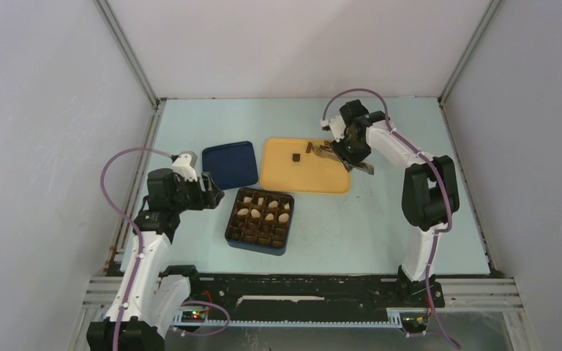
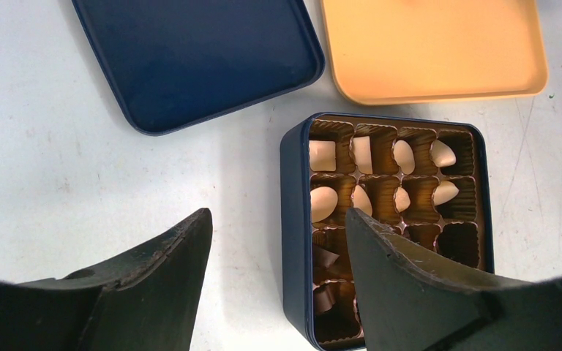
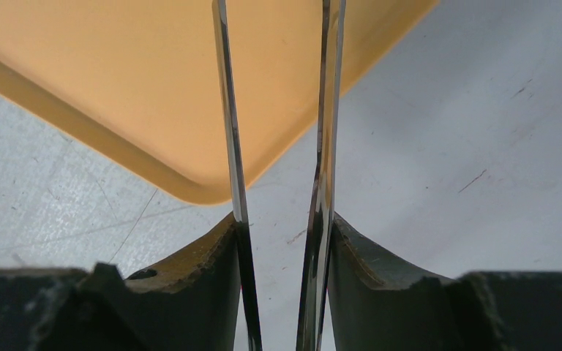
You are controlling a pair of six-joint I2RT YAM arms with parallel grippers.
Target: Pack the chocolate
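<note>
Over on the orange tray, at the far side of the desk, two dark chocolate pieces lie loose. One is out in the tray's middle. The other is up near the far rim, just beside the tips of the metal tongs. Whether the tips touch it, the overhead view can't tell us.

The right gripper has those tongs clamped. Its fingers press on the outside of the two thin blades, which stand a little apart, with nothing visible between them in the wrist view.

Nearer the arms, the dark blue box sits on the desk with its brown gridded insert partly filled. Cream-white pieces sit in the two far rows, one to a cell. Dark pieces sit in cells of the near rows, and at least one cell is bare. The blue lid lies flat beside the tray, just beyond the box.

The left gripper hangs low at the box's left side, spread wide with nothing in it. One finger is over the desk, the other too, just left of the box's far-left corner.
</note>
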